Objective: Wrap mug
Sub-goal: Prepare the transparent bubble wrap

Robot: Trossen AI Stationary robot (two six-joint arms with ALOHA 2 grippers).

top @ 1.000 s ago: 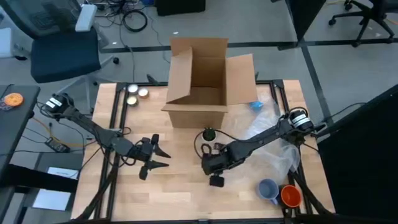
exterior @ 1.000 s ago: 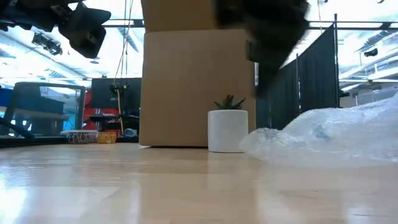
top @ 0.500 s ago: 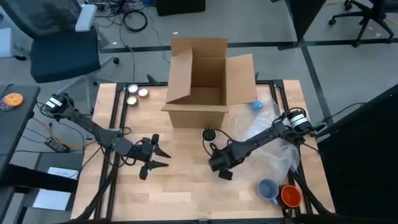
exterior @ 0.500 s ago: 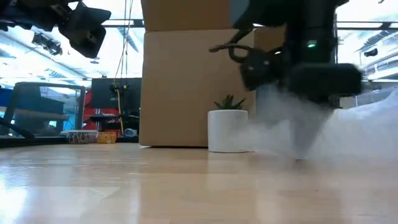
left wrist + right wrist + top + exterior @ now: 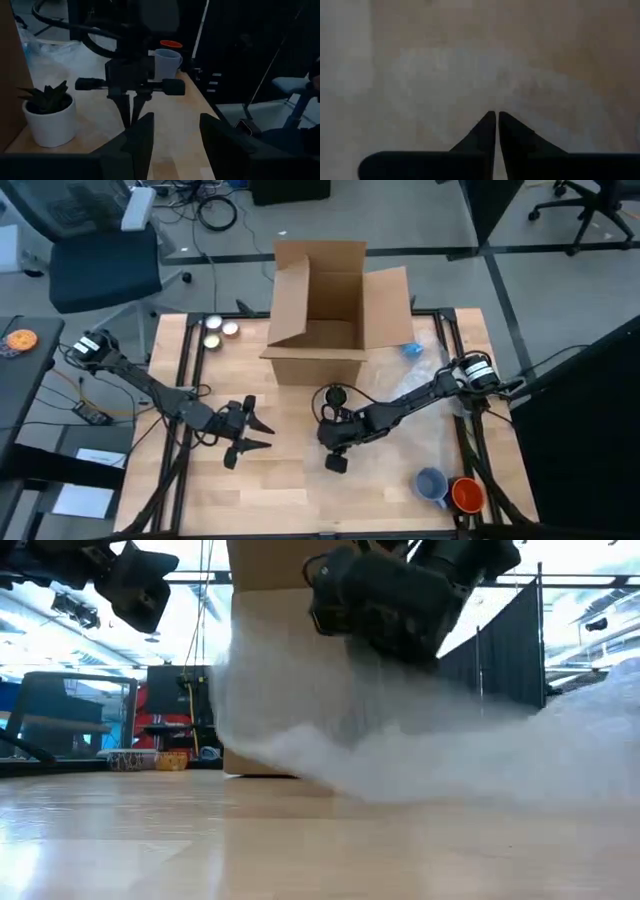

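Note:
A sheet of clear bubble wrap (image 5: 450, 755) trails from the table's right side (image 5: 432, 412) toward the middle. My right gripper (image 5: 335, 462) is shut on it a little above the tabletop, in front of the cardboard box. A grey-blue mug (image 5: 431, 485) and an orange mug (image 5: 467, 495) stand at the near right corner, apart from the wrap. My left gripper (image 5: 262, 433) waits open over the table's left half, holding nothing. My right gripper pinches the bubble wrap between its two fingertips (image 5: 490, 125), which point down from above. Which edge or how many layers it has does not show. The wrap (image 5: 300, 740) hangs below the gripper and spreads out slack toward the right, its lower part lying on the table.
An open cardboard box (image 5: 330, 310) stands at the far middle. A small potted plant (image 5: 47, 117) in a white pot sits just in front of it, beside my right gripper. Three small round tins lie at the far left. Bare wood lies between the grippers.
My right gripper dropped to the bubble wrap's near-left edge and took hold. It then rose and went slightly left, lifting the wrap in front of the plant and box.

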